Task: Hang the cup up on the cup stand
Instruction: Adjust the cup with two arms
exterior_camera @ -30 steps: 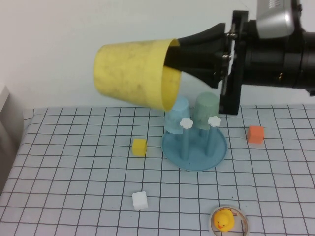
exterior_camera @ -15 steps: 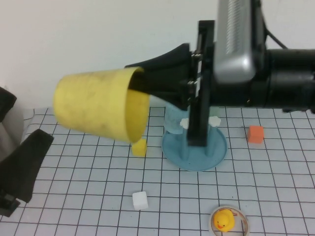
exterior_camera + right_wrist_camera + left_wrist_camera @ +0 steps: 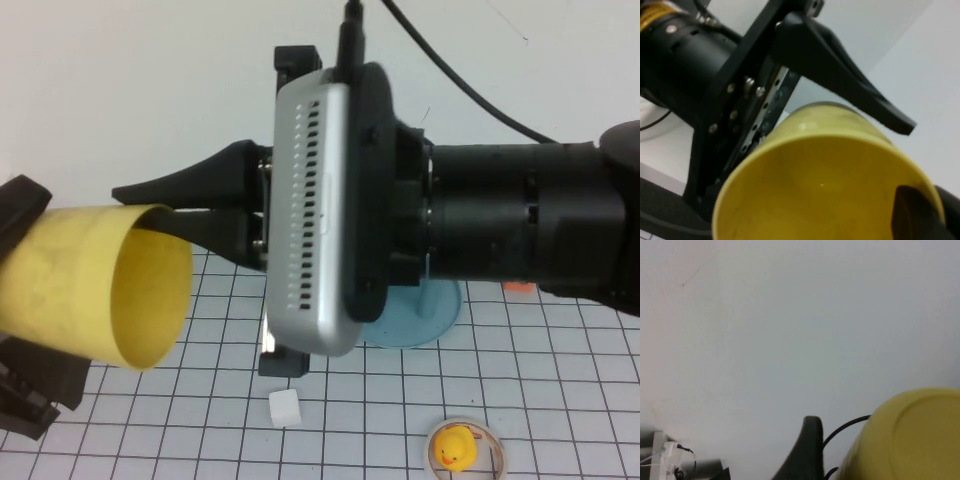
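Observation:
The yellow cup (image 3: 75,285) lies on its side in the air at the far left of the high view, mouth toward the right. My right gripper (image 3: 165,212) is shut on its rim, with one finger inside the cup (image 3: 912,215) and one outside. My left gripper (image 3: 28,300) is open, with black fingers above and below the cup's closed end. One finger (image 3: 855,90) arches over the cup without touching it. The cup's bottom (image 3: 920,440) fills a corner of the left wrist view. The blue cup stand (image 3: 440,310) is mostly hidden behind my right arm.
A white cube (image 3: 285,407) and a yellow duck on a tape ring (image 3: 455,447) sit near the front of the gridded table. A sliver of an orange cube (image 3: 517,288) shows under the right arm. The right arm (image 3: 480,235) blocks the middle of the view.
My right arm has carried the cup leftward, away from the stand. My left gripper has come in from the left and now flanks the cup's closed end.

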